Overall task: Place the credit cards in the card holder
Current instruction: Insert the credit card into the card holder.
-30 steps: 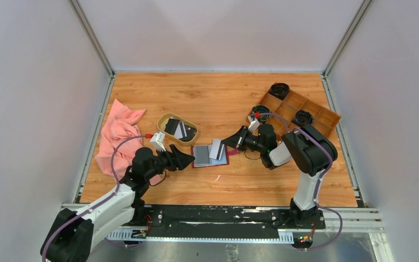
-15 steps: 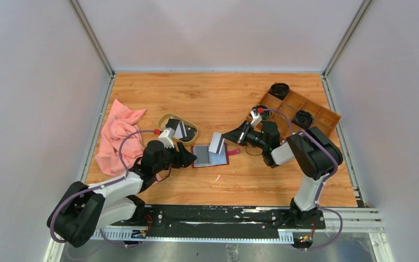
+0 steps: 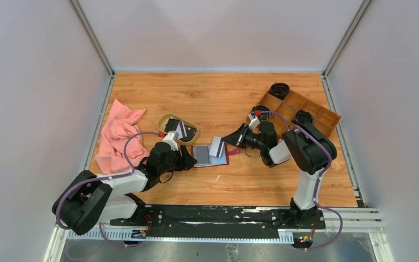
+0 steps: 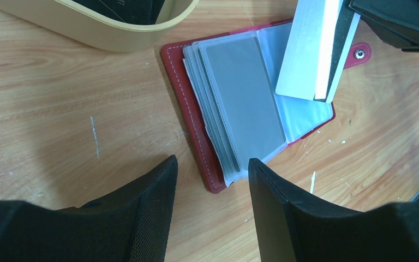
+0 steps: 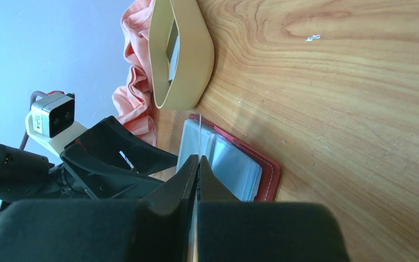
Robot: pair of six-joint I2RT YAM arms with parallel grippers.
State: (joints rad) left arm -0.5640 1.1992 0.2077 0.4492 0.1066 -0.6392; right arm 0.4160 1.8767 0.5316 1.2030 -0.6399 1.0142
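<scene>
The dark red card holder (image 3: 222, 159) lies open on the table, its grey pockets (image 4: 245, 98) facing up. My right gripper (image 3: 225, 140) is shut on a white credit card (image 3: 216, 147), which slants down over the holder's right half (image 4: 308, 49); the right wrist view shows this card edge-on (image 5: 199, 134). My left gripper (image 4: 211, 160) stands open, low at the holder's left side. The holder's near corner (image 4: 216, 185) sits between the fingertips, touching neither. More credit cards (image 3: 177, 129), black and pale, rest in the oval dish.
The tan oval dish (image 3: 162, 119) sits just behind the left gripper, its wall (image 4: 103, 33) close to the holder. A pink cloth (image 3: 117, 136) lies at the left edge. A wooden compartment tray (image 3: 319, 114) with black round items stands at the right rear.
My left gripper has moved down at the card holder's left edge, and its jaws have narrowed. The right gripper has shifted only slightly, keeping the white card over the holder.
</scene>
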